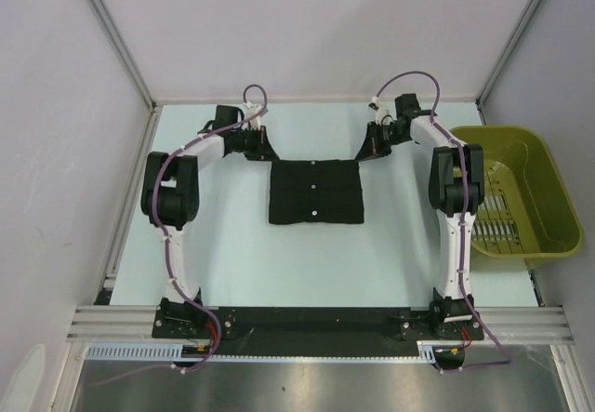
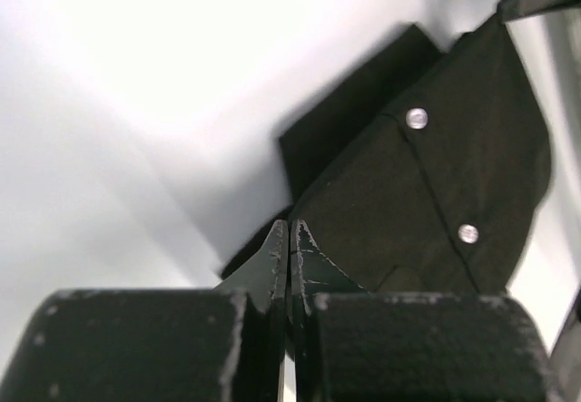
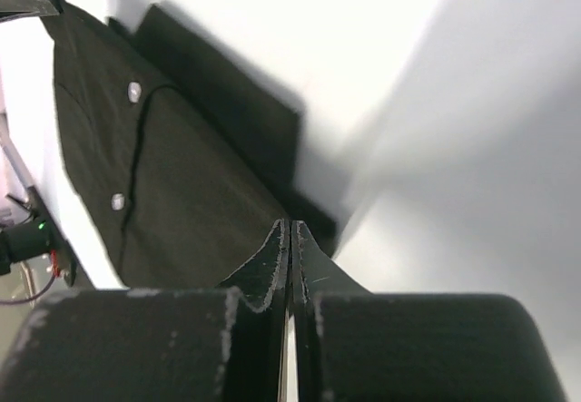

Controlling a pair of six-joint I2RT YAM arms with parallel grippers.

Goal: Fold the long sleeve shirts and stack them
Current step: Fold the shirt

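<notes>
I keep both arms stretched to the far part of the counter (image 1: pixel 232 254), one at each far corner of the long sleeve shirt (image 1: pixel 314 192). The shirt is black and folded to a nearly square shape, and it is in the middle of the counter, between my two arms. A row of small pale buttons (image 1: pixel 314 187) runs down its centre. My left tool (image 1: pixel 262 148) is at the far left corner of the shirt and my right tool (image 1: pixel 366 148) is at the far right corner. In the left wrist view the fingers (image 2: pixel 272 266) are pressed together with no gap, and the black cloth reaches up to their tips, so this tool is clenched on the corner of the shirt. In the right wrist view the fingers (image 3: pixel 313 275) are also pressed together, with the cloth meeting their tips in the same way. In both wrist views a dark shadow lies on the counter beside the cloth, so the gripped edge looks raised a little above the surface. An olive-green basket (image 1: pixel 553 184) stands at the right side of the counter, well apart from the shirt.
</notes>
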